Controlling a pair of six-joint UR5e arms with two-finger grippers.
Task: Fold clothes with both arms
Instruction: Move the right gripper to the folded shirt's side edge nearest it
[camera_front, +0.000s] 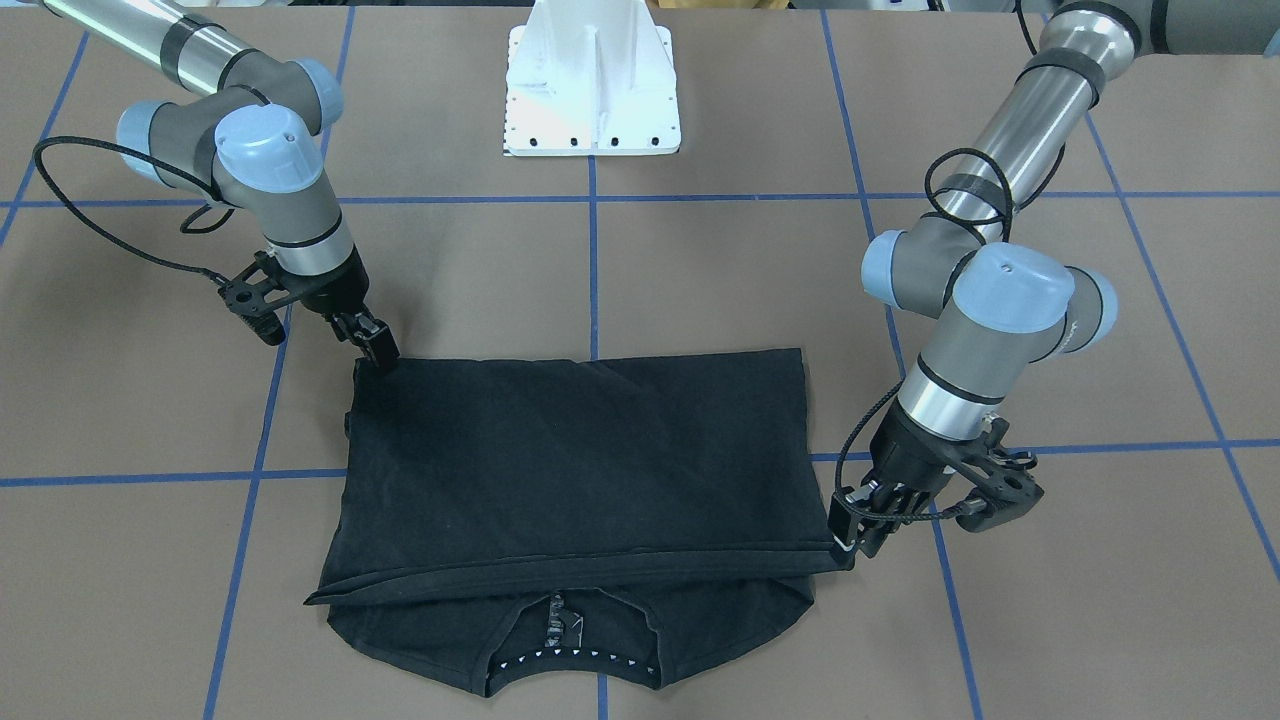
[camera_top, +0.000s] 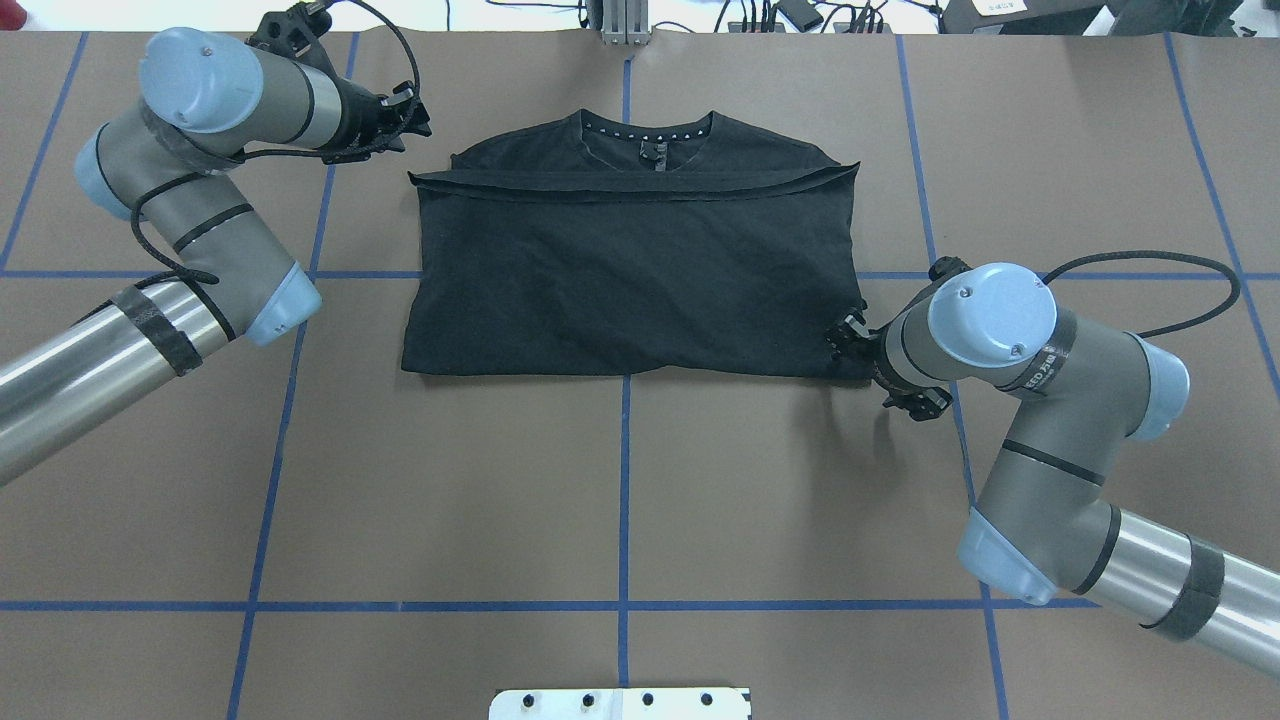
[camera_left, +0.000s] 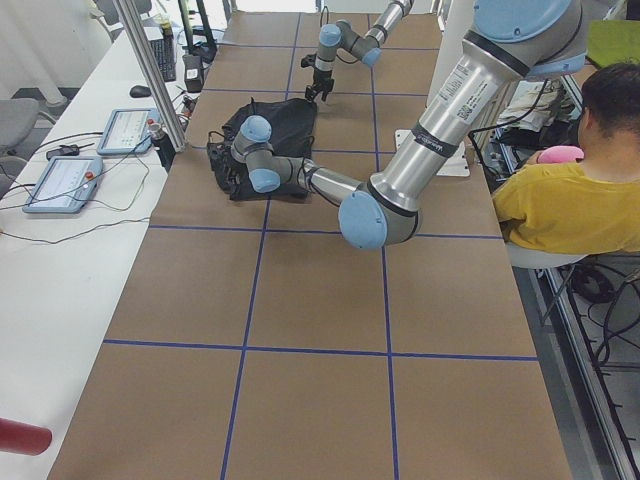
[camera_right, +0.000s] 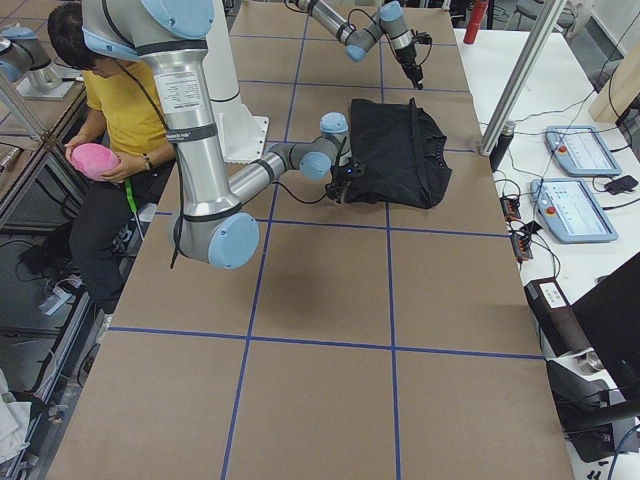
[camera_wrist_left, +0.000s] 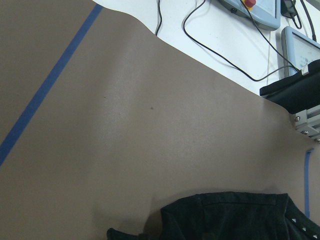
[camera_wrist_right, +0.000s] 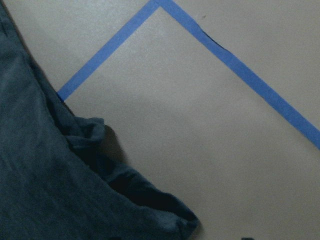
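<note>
Wide brown table (camera_top: 620, 480), and the black T-shirt (camera_top: 630, 270) lies mid-table, folded hem-to-shoulders, collar peeking out at the far side. Left gripper (camera_front: 848, 537) is at the hem corner, right gripper (camera_front: 380, 348) at the near fold corner. Pinched or parted? Both parted. The first fold looks laid, so a crosswise fold seems next, needing firm corner grips.

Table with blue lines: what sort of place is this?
Probably a robotics lab: a robot's left arm and right arm flank a black T-shirt on a tape-gridded table, and cabled control tablets with red buttons sit on the side bench.
</note>
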